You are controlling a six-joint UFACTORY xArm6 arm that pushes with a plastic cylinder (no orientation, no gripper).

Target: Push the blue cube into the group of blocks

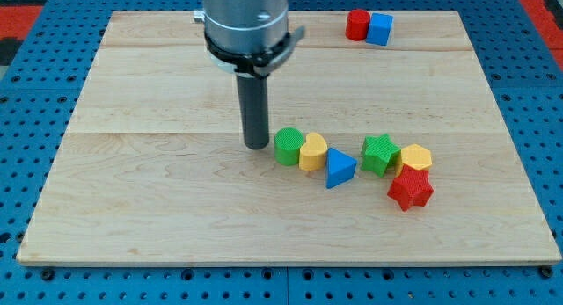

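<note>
Fingers being absent from this arm, my tip [256, 146] is the only working end, a dark rod that can neither spread nor pinch, and it is resting on the wooden board [158, 208] near the middle, just to the view's left of the green cylinder [288, 146]. That cylinder is touching a yellow block [313, 152], and a blue triangular block [339, 170] is sitting against the yellow one's lower right. Slightly further toward the view's right edge, a green star-shaped block [380, 154], a yellow hexagonal block [415, 156] and a red star-shaped block [410, 189] are clustering together. The blue cube [380, 29] is sitting well apart near the board's top right corner, touching a red cylinder [357, 25] on its left.
</note>
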